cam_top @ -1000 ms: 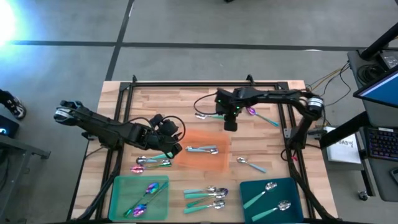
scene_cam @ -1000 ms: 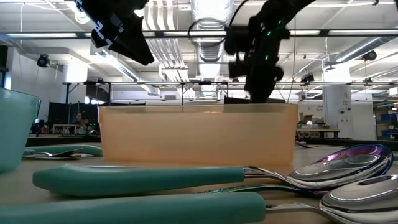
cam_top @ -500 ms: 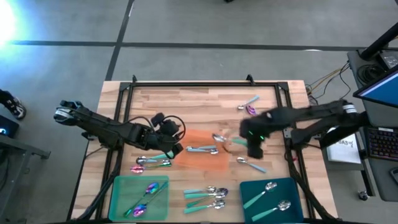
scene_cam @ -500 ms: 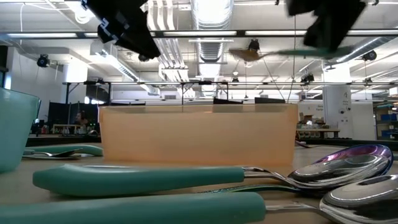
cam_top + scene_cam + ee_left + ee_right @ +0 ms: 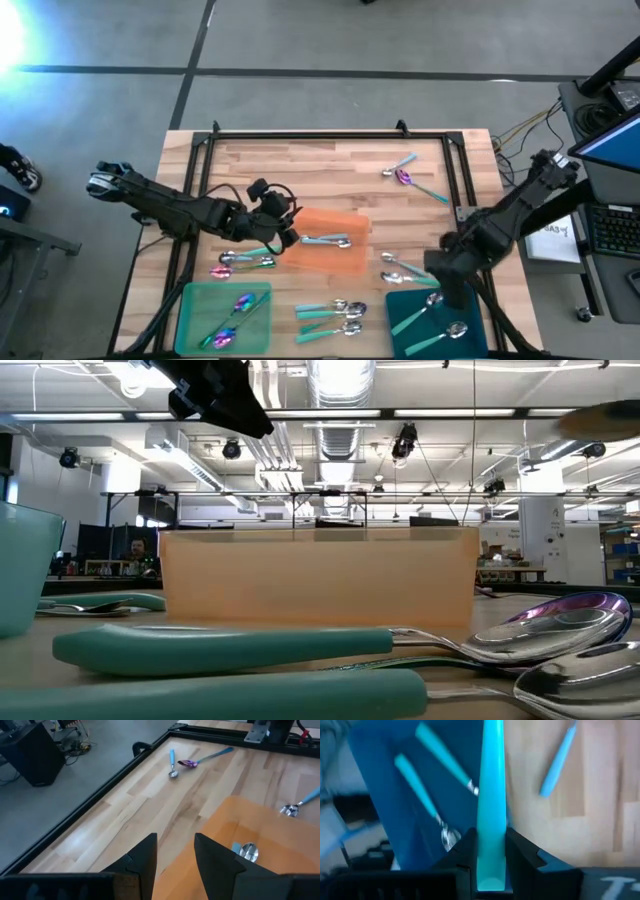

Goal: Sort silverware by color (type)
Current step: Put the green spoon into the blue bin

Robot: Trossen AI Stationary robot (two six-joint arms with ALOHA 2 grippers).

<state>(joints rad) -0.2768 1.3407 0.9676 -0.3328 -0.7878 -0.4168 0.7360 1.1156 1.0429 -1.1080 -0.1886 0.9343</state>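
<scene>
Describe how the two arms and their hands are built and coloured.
Both arms are dark, jointed links. The left arm has a pale silvery joint at its base and looping black cable by its hand. The right hand has two black blocky fingers.

No text, brand, number or sign can be read with certainty. A white sheet [image 5: 553, 240] lying to the right of the surface carries dark print too small to make out. In the right wrist view, a pale mark shows at the edge on the dark wrist body, cut off and illegible.
</scene>
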